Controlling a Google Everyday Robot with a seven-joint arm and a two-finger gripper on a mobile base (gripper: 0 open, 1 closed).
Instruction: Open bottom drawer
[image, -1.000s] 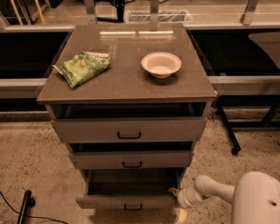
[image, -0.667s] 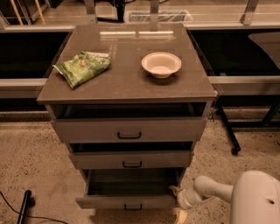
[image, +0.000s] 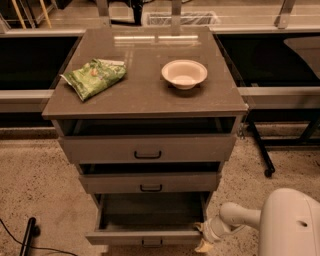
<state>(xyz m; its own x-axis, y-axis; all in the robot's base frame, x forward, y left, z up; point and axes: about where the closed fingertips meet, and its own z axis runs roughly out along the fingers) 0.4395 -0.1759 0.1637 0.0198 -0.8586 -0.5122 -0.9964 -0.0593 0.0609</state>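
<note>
The bottom drawer (image: 145, 236) is the lowest of three grey-brown drawers and stands pulled out the farthest, its dark inside showing. Its small black bar handle (image: 151, 243) sits at the lower edge of the view. My gripper (image: 204, 237) is at the drawer's right front corner, on the end of the white arm (image: 240, 216) that comes in from the lower right. The middle drawer (image: 150, 183) and the top drawer (image: 147, 148) are each pulled out a little.
A green snack bag (image: 94, 77) and a white bowl (image: 184, 74) sit on the cabinet top (image: 145, 95). A black table leg with a caster (image: 261, 152) stands to the right. A black cable and pole (image: 27, 236) lie at the lower left on the speckled floor.
</note>
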